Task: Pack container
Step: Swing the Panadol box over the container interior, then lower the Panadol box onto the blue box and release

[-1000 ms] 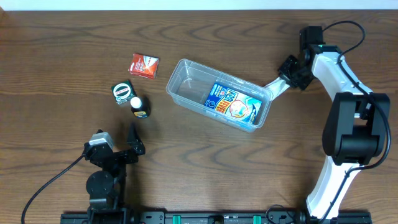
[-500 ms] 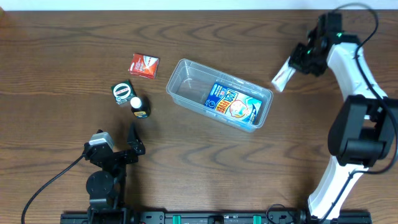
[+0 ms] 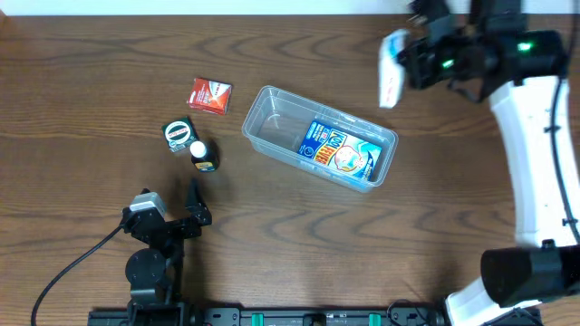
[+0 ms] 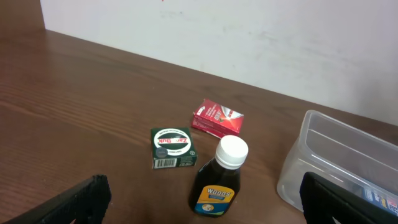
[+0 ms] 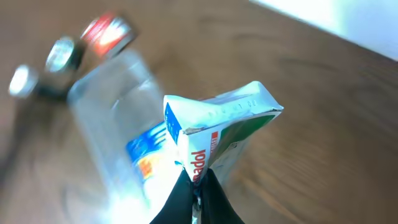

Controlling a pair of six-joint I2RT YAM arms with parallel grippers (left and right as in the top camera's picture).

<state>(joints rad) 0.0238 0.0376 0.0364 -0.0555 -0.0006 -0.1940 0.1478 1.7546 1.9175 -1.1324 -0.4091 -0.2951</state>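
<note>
Just beyond the container (image 3: 268, 127), right jaws pinching a white packet (image 3: 390, 80), left jaws spread.

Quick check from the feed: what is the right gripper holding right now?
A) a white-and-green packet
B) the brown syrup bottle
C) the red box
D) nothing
A: the right gripper is pinched shut on the bottom edge of a white-and-green packet, while the bottle and the red box sit on the table.
</note>
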